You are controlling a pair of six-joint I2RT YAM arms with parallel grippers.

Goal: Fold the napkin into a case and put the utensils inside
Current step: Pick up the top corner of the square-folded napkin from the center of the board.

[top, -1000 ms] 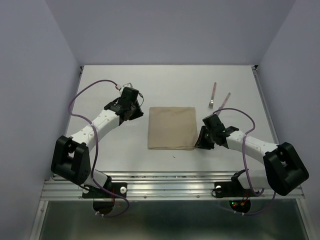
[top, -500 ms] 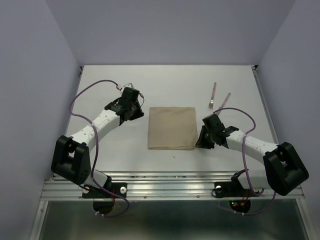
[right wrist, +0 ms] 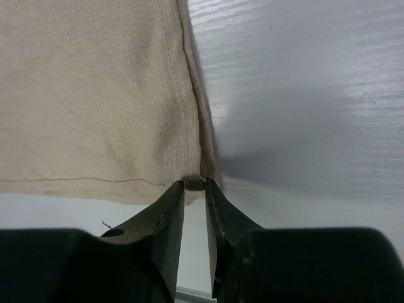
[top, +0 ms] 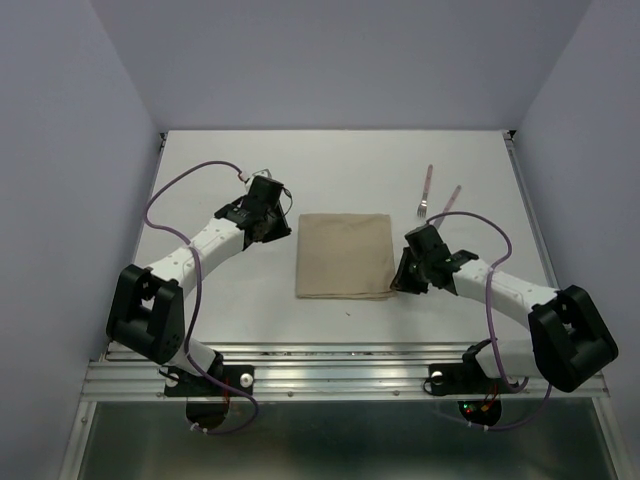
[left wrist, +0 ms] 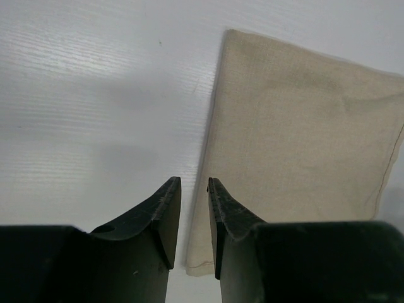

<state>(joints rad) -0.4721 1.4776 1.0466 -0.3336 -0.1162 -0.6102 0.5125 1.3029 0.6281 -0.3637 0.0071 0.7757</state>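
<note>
Napkin (top: 344,256) lay flat mid-table (top: 230,300). The right gripper (right wrist: 195,185) had crept onto its near right corner, jaws narrowing until they pinched the hem, so a fold looked ready to start. The left gripper (left wrist: 192,184), narrowly parted and empty, hung just beside the left edge. Fork (top: 427,188) and knife (top: 452,200) lay past the far right corner; leftward was roomier.
</note>
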